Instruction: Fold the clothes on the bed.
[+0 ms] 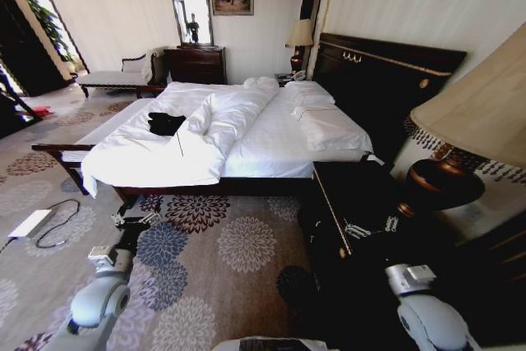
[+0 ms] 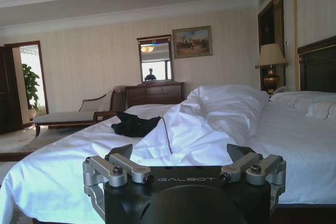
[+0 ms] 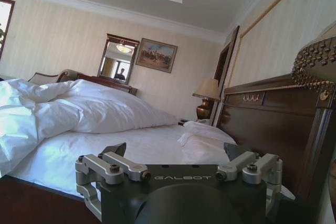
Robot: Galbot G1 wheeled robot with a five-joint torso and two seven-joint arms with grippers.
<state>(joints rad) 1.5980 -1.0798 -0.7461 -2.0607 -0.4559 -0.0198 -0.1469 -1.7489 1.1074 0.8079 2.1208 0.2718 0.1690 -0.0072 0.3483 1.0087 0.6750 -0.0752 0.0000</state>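
Two arms hang low in my head view: the left gripper (image 1: pixel 136 219) at lower left over the flowered carpet (image 1: pixel 222 260), the right gripper (image 1: pixel 370 226) at lower right against the dark nightstand (image 1: pixel 353 195). The black T-shirt (image 1: pixel 166 123) lies crumpled at centre left on the bed (image 1: pixel 271 150), beside the bunched duvet (image 1: pixel 222 117).

My left wrist view has that gripper (image 2: pixel 181 153) spread wide along the bottom, "GALBOT" on its body, the shirt (image 2: pixel 134 124) at centre left.

My right wrist view shows its gripper (image 3: pixel 176 151) equally wide, "GALBOT" again, the headboard (image 3: pixel 268 116) at right.
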